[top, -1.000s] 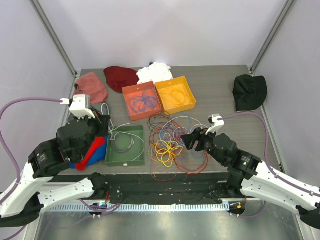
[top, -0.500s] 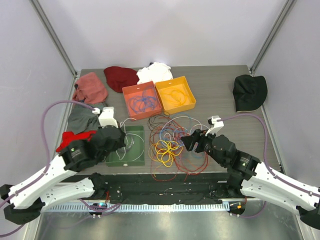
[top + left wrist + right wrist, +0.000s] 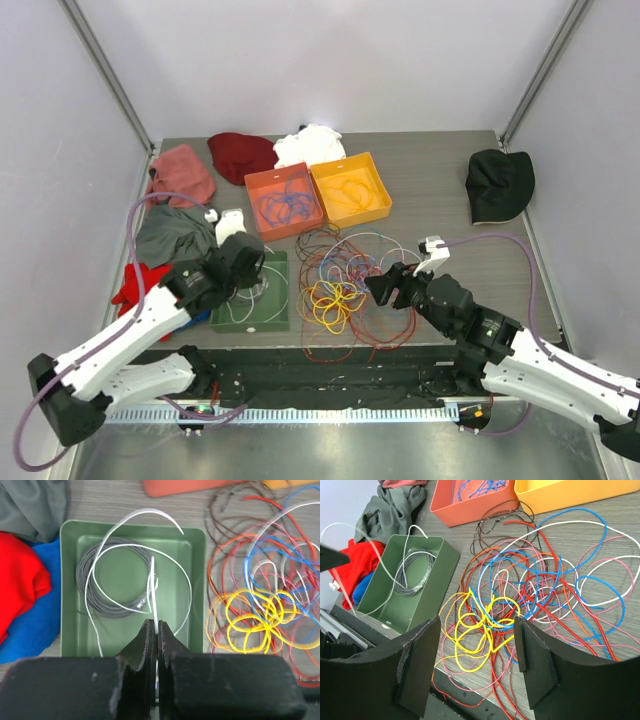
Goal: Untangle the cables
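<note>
The cables (image 3: 345,280) lie as a tangle of red, yellow, blue, white and orange loops on the table's front middle; they also show in the right wrist view (image 3: 535,590) and the left wrist view (image 3: 265,600). My left gripper (image 3: 156,626) is shut on a white cable (image 3: 153,587) and hangs over the green tray (image 3: 67,580), which holds a grey coil (image 3: 100,607). From above, the left gripper (image 3: 252,278) is over the tray (image 3: 222,318). My right gripper (image 3: 476,627) is open and empty above the yellow loops (image 3: 480,625), at the tangle's right side (image 3: 380,284).
An orange box (image 3: 256,182) with blue cables and a yellow box (image 3: 378,170) with a yellow cable stand behind the tangle. Cloths lie left and at the back: red (image 3: 130,285), grey (image 3: 170,232), pink (image 3: 182,172), dark red (image 3: 240,152), white (image 3: 310,145). A black hat (image 3: 500,183) lies at far right.
My left arm has swung from over the cloths at the left to over the green tray. The right arm has barely moved.
</note>
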Controlling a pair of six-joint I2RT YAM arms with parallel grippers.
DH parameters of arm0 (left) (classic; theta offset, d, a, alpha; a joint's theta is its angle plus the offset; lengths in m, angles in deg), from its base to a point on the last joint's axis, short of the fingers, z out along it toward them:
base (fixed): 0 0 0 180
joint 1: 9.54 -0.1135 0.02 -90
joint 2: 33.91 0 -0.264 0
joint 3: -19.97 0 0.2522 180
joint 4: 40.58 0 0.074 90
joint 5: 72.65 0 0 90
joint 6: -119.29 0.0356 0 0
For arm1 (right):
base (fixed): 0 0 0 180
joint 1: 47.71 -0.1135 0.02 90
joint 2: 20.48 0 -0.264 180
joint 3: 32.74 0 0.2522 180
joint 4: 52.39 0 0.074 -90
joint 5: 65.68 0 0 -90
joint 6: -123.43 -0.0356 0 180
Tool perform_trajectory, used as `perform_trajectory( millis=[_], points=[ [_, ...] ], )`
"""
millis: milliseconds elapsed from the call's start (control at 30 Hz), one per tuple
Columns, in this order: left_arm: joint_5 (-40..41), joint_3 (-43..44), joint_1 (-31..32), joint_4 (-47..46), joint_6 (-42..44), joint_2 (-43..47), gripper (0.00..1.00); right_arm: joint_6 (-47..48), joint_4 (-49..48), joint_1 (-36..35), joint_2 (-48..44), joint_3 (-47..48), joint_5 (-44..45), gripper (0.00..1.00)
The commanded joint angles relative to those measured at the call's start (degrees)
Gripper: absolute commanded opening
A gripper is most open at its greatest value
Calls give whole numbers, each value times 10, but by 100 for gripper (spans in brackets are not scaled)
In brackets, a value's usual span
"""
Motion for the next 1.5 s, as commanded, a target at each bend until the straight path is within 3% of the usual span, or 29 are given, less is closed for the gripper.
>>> perform_trajectory(
  millis=[0, 133, 367, 467, 533, 567, 867, 1033, 1167, 1267, 1467],
  points=[
    [-84, 6, -112, -77, 57, -59, 0, -6, -24, -3, 3, 11, 3, 68],
    [-138, 18, -180, -102, 77, -138, 0, -4, -13, -2, -6, 16, 8, 68],
    [-138, 18, -185, -120, 74, -170, 1, -5, -2, -2, -11, 12, 12, 68],
    [-142, 25, -185, -111, 77, -133, 54, 0, 0, -2, -9, 15, 16, 68],
    [-132, 26, -185, -103, 77, -104, 78, 5, 0, -2, -3, 19, 18, 68],
    [-128, 30, -184, -100, 78, -77, 98, 6, 1, -3, 0, 20, 19, 68],
    [-108, 34, -184, -32, 79, 3, 100, 12, -14, -2, 39, 33, 15, 68],
    [-167, -22, -185, -127, 63, 66, 100, 11, -12, -2, 46, 40, 18, 68],
    [-273, -60, -180, -224, 27, 54, 98, 13, -9, -2, 54, 40, 32, 68],
    [-266, -64, -151, -258, 14, 12, 97, 12, -1, -2, 86, 46, 29, 68],
    [-225, -64, -24, -332, 17, -67, 97, 12, -1, -2, 125, 68, 31, 68]
  ],
)
